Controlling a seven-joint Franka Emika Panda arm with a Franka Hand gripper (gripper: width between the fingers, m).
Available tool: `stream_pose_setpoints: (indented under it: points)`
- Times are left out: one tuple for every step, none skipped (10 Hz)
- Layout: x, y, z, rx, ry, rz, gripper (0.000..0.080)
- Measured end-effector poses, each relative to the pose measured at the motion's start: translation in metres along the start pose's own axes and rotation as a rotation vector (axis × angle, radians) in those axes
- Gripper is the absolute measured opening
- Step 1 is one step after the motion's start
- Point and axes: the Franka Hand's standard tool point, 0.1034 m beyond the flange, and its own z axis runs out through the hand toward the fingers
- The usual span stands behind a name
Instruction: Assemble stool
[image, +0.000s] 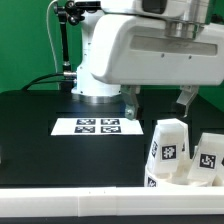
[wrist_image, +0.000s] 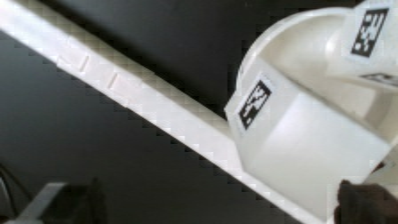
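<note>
The arm fills the upper part of the exterior view, standing over the black surface. The white rail runs along the near edge of the surface. The marker board lies flat toward the middle, in front of the arm's base.

The stool parts are gathered at the near edge against the rail, toward the exterior view's right corner. The seat shows in both views, resting against the rail. Two tagged legs stand close together, the right one leaning; whether they touch cannot be told.

The claw hangs released, jaws spread wide, above and just behind the legs, holding nothing.

Risk, as judged: the parts sit crowded. A descent onto one leg could strike its neighbour and topple it. The rail close in front leaves little room for a finger, so a poor approach could jam against it.
</note>
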Motion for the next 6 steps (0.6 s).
stream_pose_setpoints:
  points:
    - [0.0005,-0.0050,-0.0012,0.007,-0.022,-0.141,0.0649]
    - [0.0017,-0.0109,-0.0024,0.017,-0.039,-0.255,0.0649]
    - [0.0025,-0.0095,-0.0032,0.013,-0.035,-0.274,0.0649]
    - [0.0007,-0.0069,-0.0025,0.009,-0.039,-0.341,0.0649]
    - [-0.0010,-0.0046,-0.0022,0.004,-0.047,-0.412,0.0649]
    - [-0.0014,-0.0044,-0.0019,0.003,-0.048,-0.465,0.0649]
